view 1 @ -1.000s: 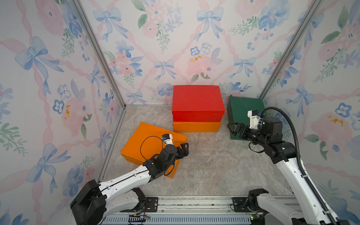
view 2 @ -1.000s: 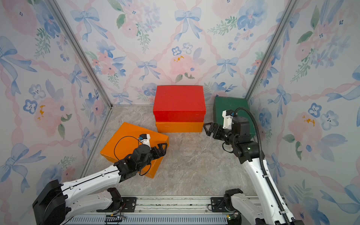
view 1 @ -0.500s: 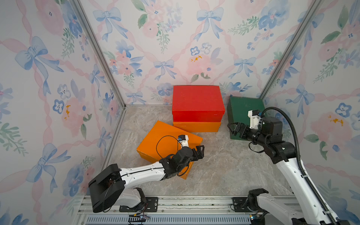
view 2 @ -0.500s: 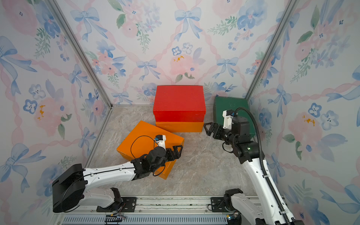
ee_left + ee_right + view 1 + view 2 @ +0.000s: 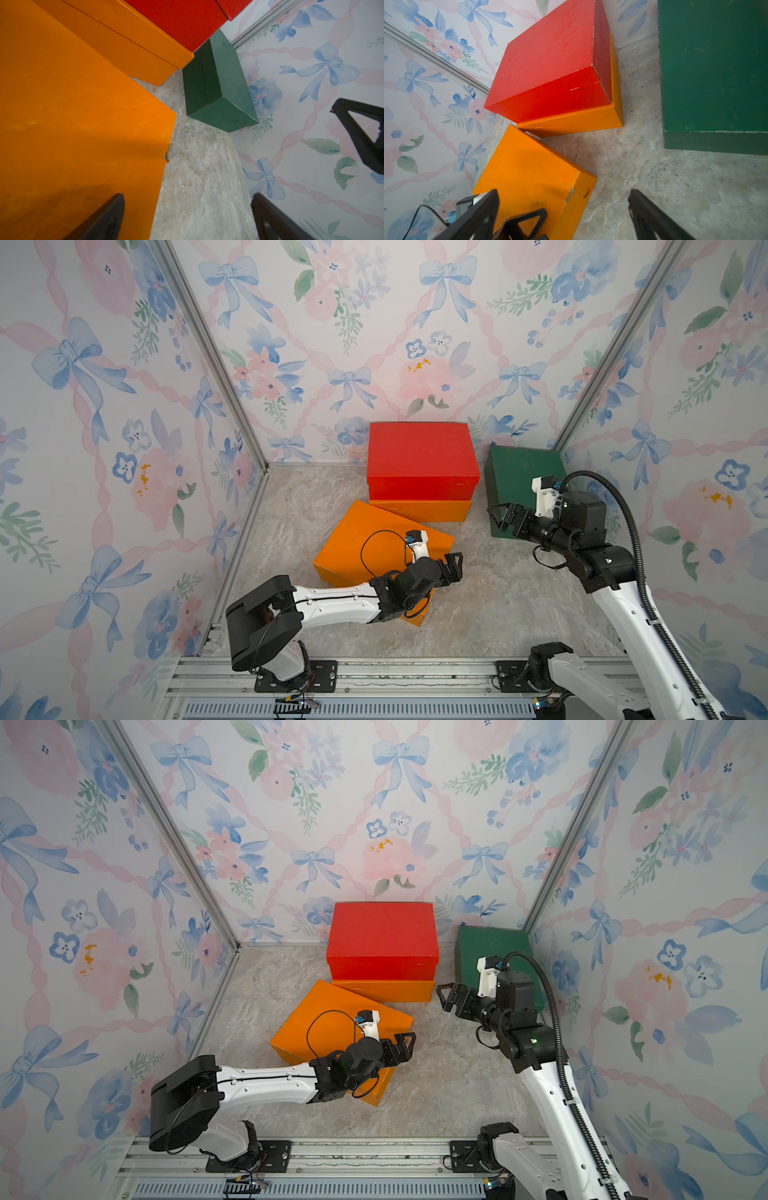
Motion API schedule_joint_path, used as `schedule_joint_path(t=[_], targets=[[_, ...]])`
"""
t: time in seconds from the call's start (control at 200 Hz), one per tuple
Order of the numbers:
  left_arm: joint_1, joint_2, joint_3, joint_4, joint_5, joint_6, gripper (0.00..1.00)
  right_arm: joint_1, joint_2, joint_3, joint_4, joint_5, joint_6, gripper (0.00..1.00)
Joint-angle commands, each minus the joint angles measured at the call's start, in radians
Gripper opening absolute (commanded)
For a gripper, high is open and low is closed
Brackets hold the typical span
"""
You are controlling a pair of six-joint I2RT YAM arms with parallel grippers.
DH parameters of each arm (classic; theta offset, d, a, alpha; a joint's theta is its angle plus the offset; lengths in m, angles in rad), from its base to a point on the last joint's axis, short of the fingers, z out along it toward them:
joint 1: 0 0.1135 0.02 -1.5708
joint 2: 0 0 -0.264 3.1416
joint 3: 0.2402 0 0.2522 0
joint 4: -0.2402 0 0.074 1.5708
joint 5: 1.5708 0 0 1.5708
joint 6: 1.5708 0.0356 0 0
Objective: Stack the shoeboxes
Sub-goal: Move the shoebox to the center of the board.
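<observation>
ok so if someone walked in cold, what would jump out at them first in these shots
The red shoebox stacked on an orange shoebox against the floral back wall catches the eye first. In front of them a second orange shoebox lies skewed on the floor, the left gripper open at its edge. A dark green shoebox sits in the back right corner, with the right gripper open beside it.

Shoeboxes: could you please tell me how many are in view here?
4. A red shoebox sits on an orange shoebox at the back; a second orange shoebox lies angled in front; a green shoebox stands at the back right. None looks hidden.
</observation>
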Motion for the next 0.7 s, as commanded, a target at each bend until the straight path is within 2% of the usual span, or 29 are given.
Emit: schedule_joint_path(t=[0.0, 0.16, 0.335, 0.695], targets=[[-0.017, 0.021, 0.042, -0.04, -0.011, 0.001, 0.98, 0.006, -0.024, 0.032, -0.044, 0.023, -0.027, 0.97], [-0.021, -0.085, 0.067, -0.103, -0.051, 0.057, 0.98, -0.024, -0.042, 0.045, -0.079, 0.031, -0.04, 0.97], [0.025, -0.215, 0.13, -0.217, -0.073, 0.212, 0.98, -0.053, -0.049, 0.017, -0.089, 0.017, -0.025, 0.97], [0.446, -0.48, 0.002, -0.329, 0.094, 0.316, 0.98, -0.02, -0.066, -0.089, -0.065, -0.018, 0.0, 0.97]])
